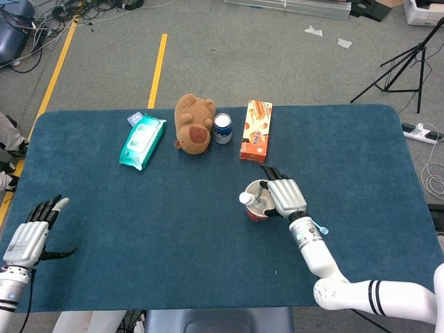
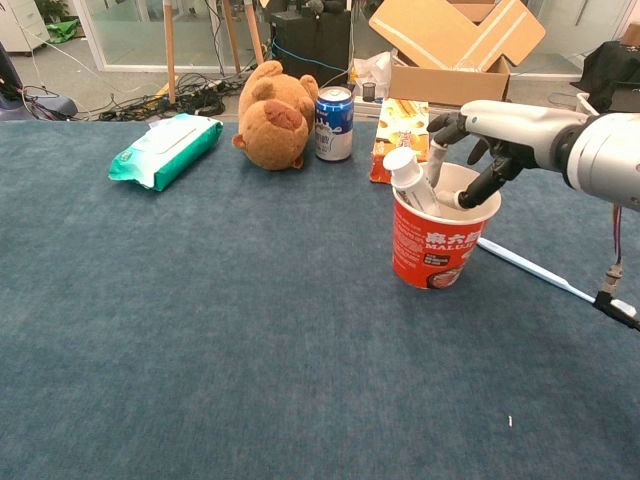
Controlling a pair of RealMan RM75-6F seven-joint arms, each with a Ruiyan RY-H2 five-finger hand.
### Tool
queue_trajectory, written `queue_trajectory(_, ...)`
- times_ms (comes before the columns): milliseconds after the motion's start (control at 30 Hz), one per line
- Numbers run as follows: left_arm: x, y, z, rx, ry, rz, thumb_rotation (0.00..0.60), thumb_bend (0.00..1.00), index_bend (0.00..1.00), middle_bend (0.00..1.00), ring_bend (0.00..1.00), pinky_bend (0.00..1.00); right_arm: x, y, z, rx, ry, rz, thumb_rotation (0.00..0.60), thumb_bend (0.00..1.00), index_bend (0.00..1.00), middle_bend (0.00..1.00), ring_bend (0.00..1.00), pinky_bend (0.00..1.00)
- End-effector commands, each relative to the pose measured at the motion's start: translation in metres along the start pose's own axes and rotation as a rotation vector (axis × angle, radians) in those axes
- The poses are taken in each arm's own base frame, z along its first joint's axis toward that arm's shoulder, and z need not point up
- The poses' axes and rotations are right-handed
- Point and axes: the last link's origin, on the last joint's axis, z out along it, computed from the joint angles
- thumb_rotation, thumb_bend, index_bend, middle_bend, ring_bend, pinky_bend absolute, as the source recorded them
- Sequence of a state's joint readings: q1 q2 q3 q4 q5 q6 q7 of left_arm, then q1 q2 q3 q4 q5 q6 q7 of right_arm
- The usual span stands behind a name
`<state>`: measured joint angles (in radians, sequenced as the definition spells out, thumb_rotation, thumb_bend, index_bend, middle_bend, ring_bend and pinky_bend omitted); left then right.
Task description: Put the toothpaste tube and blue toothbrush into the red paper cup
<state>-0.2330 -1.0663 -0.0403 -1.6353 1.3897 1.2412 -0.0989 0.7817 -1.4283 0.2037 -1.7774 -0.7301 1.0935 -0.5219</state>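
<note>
The red paper cup (image 2: 440, 250) (image 1: 257, 210) stands mid-table. The toothpaste tube (image 2: 409, 178) leans inside it, white cap (image 1: 245, 198) up and to the left. My right hand (image 2: 490, 140) (image 1: 286, 194) hovers palm-down over the cup's right rim. Its fingers are spread and dip into the cup's mouth beside the tube; I see no grip on the tube. The blue toothbrush (image 2: 540, 270) lies flat on the cloth just right of the cup, under my right forearm; only its tip (image 1: 322, 229) shows in the head view. My left hand (image 1: 31, 232) hovers near the front left edge, holding nothing.
Along the far side stand a green wet-wipes pack (image 1: 142, 141), a brown plush toy (image 1: 193, 123), a blue can (image 1: 223, 128) and an orange biscuit box (image 1: 256, 130). The table (image 1: 139, 229) is covered in blue cloth.
</note>
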Motion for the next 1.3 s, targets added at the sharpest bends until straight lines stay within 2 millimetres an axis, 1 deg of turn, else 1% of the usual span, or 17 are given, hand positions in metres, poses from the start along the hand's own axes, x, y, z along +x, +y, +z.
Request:
queue_trajectory(33,0.0,0.0,0.0,0.0,-0.001,0.001,0.6,0.0,0.0,0.0,0.0,0.0,0.002,0.002,-0.001,-0.004,0.005,0.004,0.6,0.27,0.47,0.05,0.0,0.22)
queue_trajectory(267,-0.001,0.001,0.0,-0.002,-0.003,0.003,0.6,0.0,0.0,0.0,0.0,0.0,0.01,0.009,-0.008,-0.014,0.027,0.016,0.6,0.27,0.46,0.05,0.0,0.22)
queue_trajectory(467,-0.001,0.003,0.0,-0.006,-0.001,0.005,0.6,0.0,0.0,0.0,0.0,0.0,0.021,0.016,-0.021,-0.017,0.062,0.026,0.6,0.27,0.4,0.05,0.0,0.22)
queue_trajectory(600,0.0,0.004,0.0,-0.007,0.001,0.005,0.6,0.0,0.0,0.0,0.0,0.0,0.03,0.027,-0.036,-0.028,0.107,0.042,0.6,0.27,0.35,0.05,0.0,0.22)
queue_trajectory(667,0.0,0.004,0.0,-0.008,0.0,0.007,0.6,0.0,0.0,0.0,0.0,0.0,0.035,0.036,-0.047,-0.044,0.137,0.055,0.6,0.27,0.32,0.05,0.0,0.22)
queue_trajectory(767,-0.001,0.006,0.0,-0.012,-0.003,0.009,0.6,0.0,0.0,0.0,0.0,0.0,0.036,0.048,-0.059,-0.066,0.161,0.059,0.6,0.27,0.25,0.04,0.0,0.22)
queue_trajectory(833,-0.001,0.007,0.001,-0.015,-0.004,0.011,0.6,0.0,0.0,0.0,0.0,0.0,0.034,0.057,-0.066,-0.083,0.17,0.052,0.6,0.26,0.21,0.03,0.0,0.22)
queue_trajectory(933,-0.002,0.008,0.001,-0.018,-0.005,0.012,0.6,0.0,0.0,0.0,0.0,0.0,0.029,0.067,-0.072,-0.106,0.171,0.04,0.6,0.23,0.15,0.01,0.0,0.22)
queue_trajectory(1133,-0.003,0.011,0.001,-0.025,-0.007,0.015,0.6,0.0,0.0,0.0,0.0,0.0,0.008,0.088,-0.074,-0.165,0.148,0.007,0.6,0.2,0.11,0.0,0.0,0.22)
queue_trajectory(1300,-0.003,0.011,0.0,-0.021,-0.009,0.015,0.6,0.0,0.0,0.0,0.0,0.0,-0.008,0.098,-0.071,-0.196,0.116,0.005,0.6,0.19,0.1,0.0,0.0,0.22)
